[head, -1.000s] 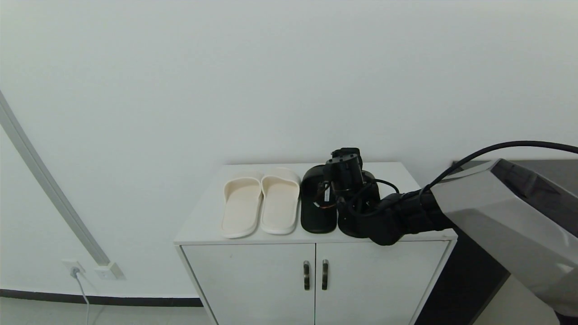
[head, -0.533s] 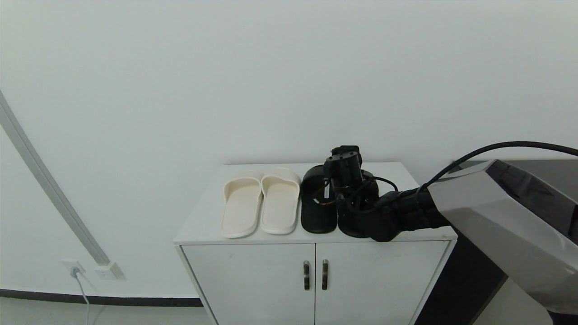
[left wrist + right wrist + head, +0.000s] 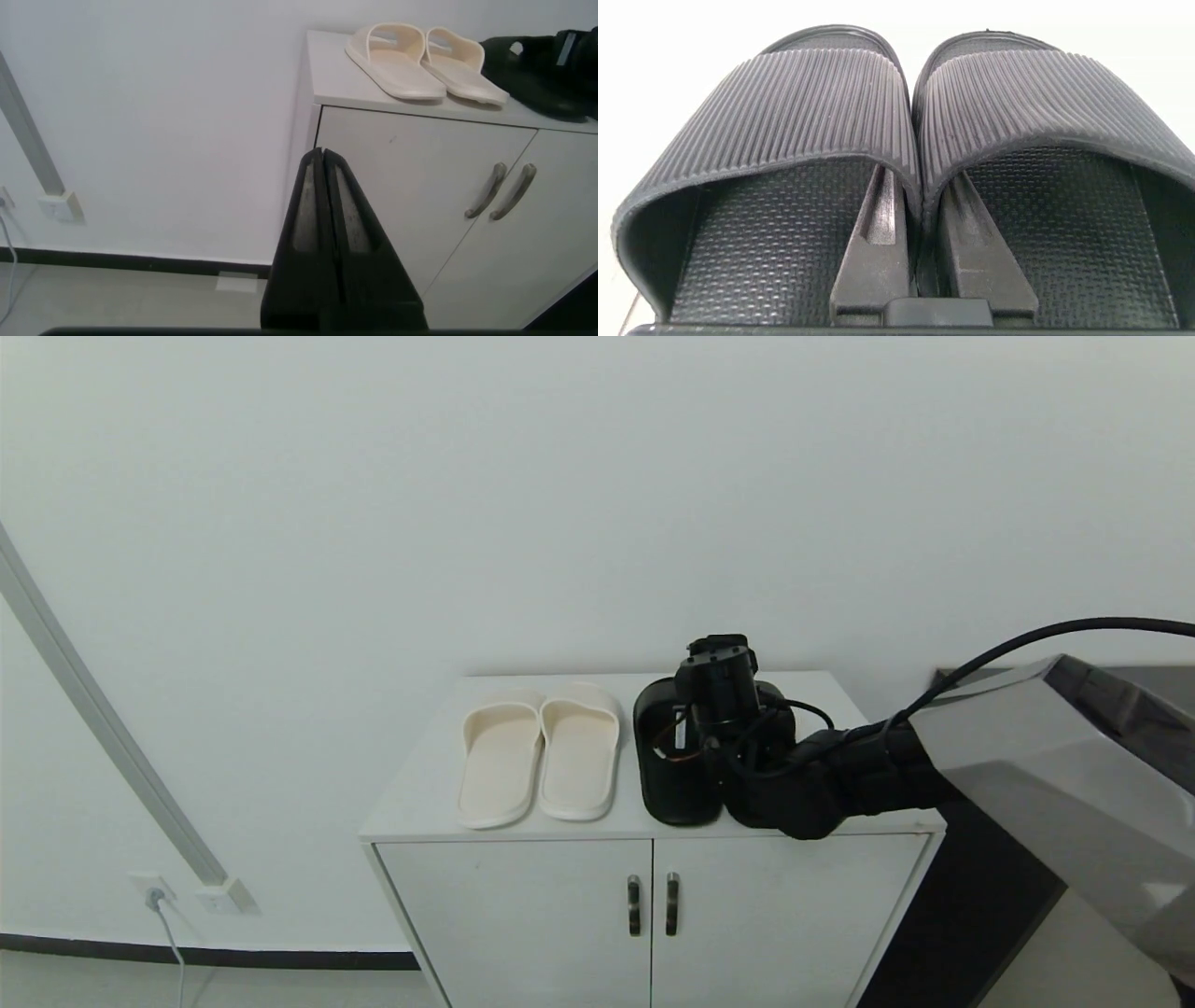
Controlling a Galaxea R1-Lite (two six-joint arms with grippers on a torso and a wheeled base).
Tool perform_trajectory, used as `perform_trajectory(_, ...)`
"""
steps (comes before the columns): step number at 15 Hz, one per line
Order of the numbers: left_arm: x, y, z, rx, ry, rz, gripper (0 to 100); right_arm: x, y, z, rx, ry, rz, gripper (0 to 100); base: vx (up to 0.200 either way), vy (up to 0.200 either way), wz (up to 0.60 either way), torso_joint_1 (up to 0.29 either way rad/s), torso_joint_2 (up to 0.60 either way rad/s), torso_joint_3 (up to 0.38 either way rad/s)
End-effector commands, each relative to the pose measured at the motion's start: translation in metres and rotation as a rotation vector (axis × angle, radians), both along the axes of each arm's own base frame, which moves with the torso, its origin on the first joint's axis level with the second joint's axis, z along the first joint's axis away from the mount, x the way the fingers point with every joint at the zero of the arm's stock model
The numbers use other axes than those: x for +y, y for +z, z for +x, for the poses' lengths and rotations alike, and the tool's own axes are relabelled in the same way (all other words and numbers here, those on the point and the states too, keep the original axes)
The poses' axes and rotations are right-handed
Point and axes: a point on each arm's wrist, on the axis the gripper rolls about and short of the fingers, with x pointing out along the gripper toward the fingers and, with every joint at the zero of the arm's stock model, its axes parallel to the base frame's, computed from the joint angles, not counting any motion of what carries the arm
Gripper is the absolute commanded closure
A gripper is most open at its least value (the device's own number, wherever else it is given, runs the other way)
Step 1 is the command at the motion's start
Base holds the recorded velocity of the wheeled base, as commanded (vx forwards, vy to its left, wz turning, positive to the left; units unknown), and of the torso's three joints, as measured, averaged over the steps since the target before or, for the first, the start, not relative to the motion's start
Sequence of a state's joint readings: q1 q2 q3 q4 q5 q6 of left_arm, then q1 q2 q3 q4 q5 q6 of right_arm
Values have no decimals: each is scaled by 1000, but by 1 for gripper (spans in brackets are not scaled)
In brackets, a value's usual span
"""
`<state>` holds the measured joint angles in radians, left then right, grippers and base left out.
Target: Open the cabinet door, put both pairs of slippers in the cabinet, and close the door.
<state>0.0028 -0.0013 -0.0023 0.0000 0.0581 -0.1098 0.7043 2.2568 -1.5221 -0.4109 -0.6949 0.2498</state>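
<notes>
**Black pair gripped with the doors shut: tips and a head count**

The black slippers [image 3: 674,784] are found at the right end of the cabinet [image 3: 420,803] top. Whether they're resting on it or just raised can't be told. The right gripper [image 3: 918,210] is clenched on them: one finger is tucked under each strap and the two inner side walls are pinched together, so both shoes are held as one bundle.

The pickup looks like the step in hand. To get it done well:
- The squeeze should be kept firm, since those soft walls could probably slip out.
- The pair should be raised straight off the cabinet top before being swung sideways, so the cream slippers [image 3: 579,756] just beside them aren't knocked.
- Both doors [image 3: 784,915] are closed, so one has to be pulled open before anything can be put inside.

That last job is probably meant for the left gripper [image 3: 322,154], which is pressed closed on nothing, low in front of the cabinet's left corner.

Count:
- slippers: four (two black, two cream)
- cabinets: one
- doors: two
- handles [image 3: 634,904]: two, side by side at the cabinet's middle
- grippers: two
</notes>
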Motion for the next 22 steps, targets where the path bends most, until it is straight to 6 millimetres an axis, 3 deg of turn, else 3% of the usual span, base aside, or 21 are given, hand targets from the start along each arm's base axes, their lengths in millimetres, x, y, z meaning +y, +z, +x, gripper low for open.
perform_trajectory(1,0,0,0,2,1,1,100,-18,38,-37,-16,67,33,100,0,0,0,0,0,0)
perform_trajectory(4,0,0,0,1,1,1,100,-46,58,-81,13,228,30,100,0,0,0,0,0,0)
perform_trajectory(6,0,0,0,1,2,1,100,-75,70,-120,12,424,34,100,0,0,0,0,0,0)
perform_trajectory(9,0,0,0,1,2,4,100,-104,67,-158,40,641,12,100,0,0,0,0,0,0)
perform_trajectory(12,0,0,0,1,2,4,100,-121,61,-181,60,790,6,100,0,0,0,0,0,0)
perform_trajectory(19,0,0,0,1,1,4,100,-122,54,-192,82,831,0,100,0,0,0,0,0,0)
perform_trajectory(22,0,0,0,1,1,4,100,-122,51,-192,92,829,-5,100,-200,0,0,7,7,4)
